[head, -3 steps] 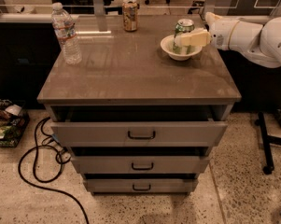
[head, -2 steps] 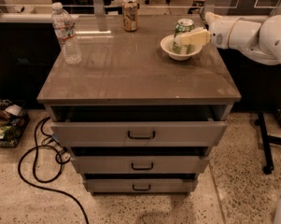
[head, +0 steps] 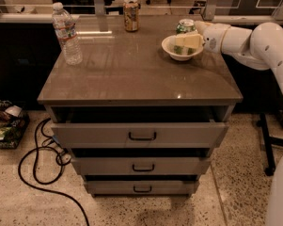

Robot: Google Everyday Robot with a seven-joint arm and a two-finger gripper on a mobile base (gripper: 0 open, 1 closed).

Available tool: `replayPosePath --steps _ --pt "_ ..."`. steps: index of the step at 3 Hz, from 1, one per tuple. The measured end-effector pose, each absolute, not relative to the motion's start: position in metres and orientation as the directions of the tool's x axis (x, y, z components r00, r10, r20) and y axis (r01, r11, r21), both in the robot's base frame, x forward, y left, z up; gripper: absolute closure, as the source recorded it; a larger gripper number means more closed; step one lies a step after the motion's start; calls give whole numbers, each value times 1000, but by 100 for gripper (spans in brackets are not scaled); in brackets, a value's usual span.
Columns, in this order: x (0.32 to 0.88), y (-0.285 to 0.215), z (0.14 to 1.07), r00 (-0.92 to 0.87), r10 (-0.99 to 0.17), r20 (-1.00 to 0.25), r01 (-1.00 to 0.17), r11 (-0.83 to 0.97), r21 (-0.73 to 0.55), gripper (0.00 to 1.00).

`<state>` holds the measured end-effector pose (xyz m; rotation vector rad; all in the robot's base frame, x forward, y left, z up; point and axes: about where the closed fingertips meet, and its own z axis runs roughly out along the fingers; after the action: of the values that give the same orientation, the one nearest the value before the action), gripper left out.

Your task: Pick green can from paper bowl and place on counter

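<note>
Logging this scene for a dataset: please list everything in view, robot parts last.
counter: one, glossy grey-brown, centre of view
paper bowl: one, white, back right of the counter
green can: one, green and white, standing in the paper bowl
water bottle: one, clear, back left of the counter
orange-tan can: one, back middle of the counter
drawers: three, grey, black handles, partly pulled out under the counter
cable: one, black, floor at left
arm: one, white, reaching in from the right
gripper: one, pale, over the paper bowl at the green can
</note>
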<state>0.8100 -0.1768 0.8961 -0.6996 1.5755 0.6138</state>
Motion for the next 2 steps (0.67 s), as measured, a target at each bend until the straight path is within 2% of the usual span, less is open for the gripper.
replayPosePath --steps 2 --pt "812 -169 894 -77 -82 -994 -744 668 3 63"
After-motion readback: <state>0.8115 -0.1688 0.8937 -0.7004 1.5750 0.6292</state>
